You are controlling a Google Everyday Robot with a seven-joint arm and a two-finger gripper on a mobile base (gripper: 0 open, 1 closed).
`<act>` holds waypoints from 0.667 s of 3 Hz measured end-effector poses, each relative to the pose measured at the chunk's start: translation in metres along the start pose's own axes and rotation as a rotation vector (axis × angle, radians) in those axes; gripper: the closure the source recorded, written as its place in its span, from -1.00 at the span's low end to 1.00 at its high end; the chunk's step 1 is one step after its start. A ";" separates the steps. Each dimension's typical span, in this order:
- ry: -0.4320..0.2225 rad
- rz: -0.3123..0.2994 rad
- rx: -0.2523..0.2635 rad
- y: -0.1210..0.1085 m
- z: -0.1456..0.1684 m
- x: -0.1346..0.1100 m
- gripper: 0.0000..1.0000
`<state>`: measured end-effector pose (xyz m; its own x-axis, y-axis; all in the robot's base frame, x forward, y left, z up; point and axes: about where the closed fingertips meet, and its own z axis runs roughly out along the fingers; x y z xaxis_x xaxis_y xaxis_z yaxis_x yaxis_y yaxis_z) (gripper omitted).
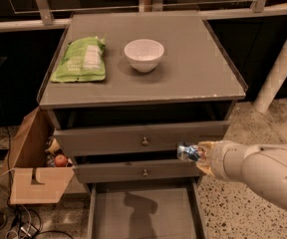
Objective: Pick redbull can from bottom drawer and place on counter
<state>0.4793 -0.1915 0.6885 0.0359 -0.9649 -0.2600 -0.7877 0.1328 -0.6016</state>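
We log the redbull can [186, 152] as small, shiny, blue and silver, held in the air above the right wall of the bottom drawer [142, 214]. The gripper [196, 154] is clamped on it, reaching in from the drawer's right. The can's exact tilt is unclear to us. The bottom drawer is pulled open, with a flat grey floor that carries a dark shadow. The counter [193, 68] lies well above the drawer; it is matte grey and level, with chips along its front edge.
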 end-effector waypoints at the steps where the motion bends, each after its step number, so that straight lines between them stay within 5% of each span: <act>1: 0.021 -0.007 0.083 -0.028 -0.038 0.003 1.00; 2: 0.052 -0.026 0.171 -0.051 -0.077 0.001 1.00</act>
<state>0.4722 -0.2164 0.7777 0.0195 -0.9783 -0.2063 -0.6709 0.1402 -0.7282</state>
